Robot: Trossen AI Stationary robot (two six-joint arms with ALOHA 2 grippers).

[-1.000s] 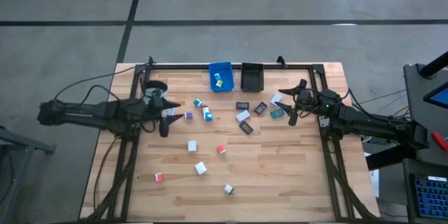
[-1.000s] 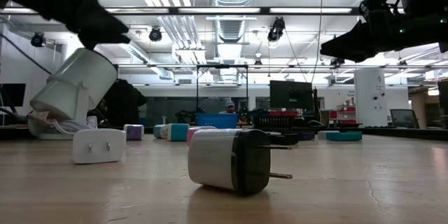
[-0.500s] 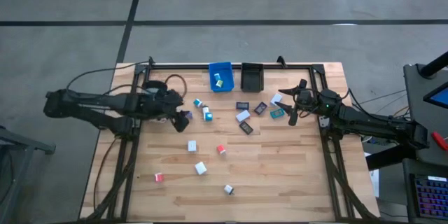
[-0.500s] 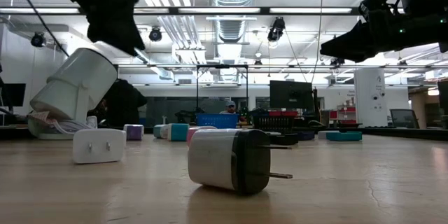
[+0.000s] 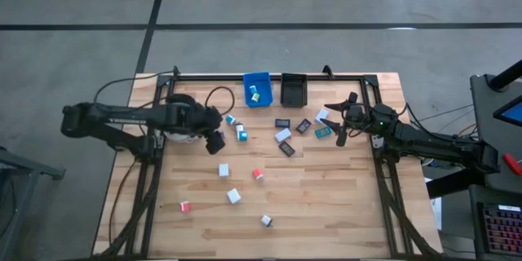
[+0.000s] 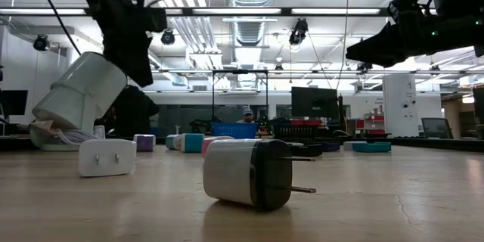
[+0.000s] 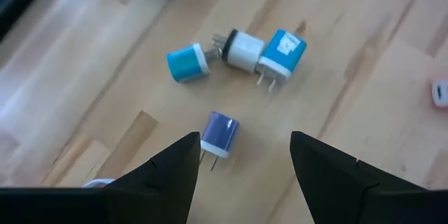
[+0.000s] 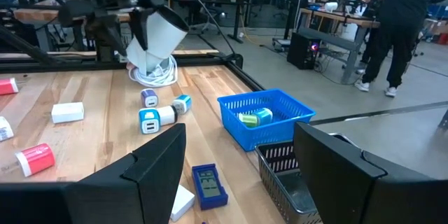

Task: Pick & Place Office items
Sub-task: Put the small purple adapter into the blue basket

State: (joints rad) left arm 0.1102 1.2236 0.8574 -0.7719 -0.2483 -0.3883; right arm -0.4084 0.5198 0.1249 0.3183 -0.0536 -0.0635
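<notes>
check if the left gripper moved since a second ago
Yes. In the high view the left gripper has turned but barely shifted across the table, staying beside the white mug near the purple charger; it has also come down lower.

One camera looks straight down on the whole worktop (image 5: 326, 204). One sits at worktop level, facing the far room. Each wrist camera looks close past its claw; both show the blue charger (image 7: 283, 49).

Blue bin (image 5: 257, 90) and black bin (image 5: 293, 89) sit side by side; white mug (image 8: 155, 38) apparently tilted.
</notes>
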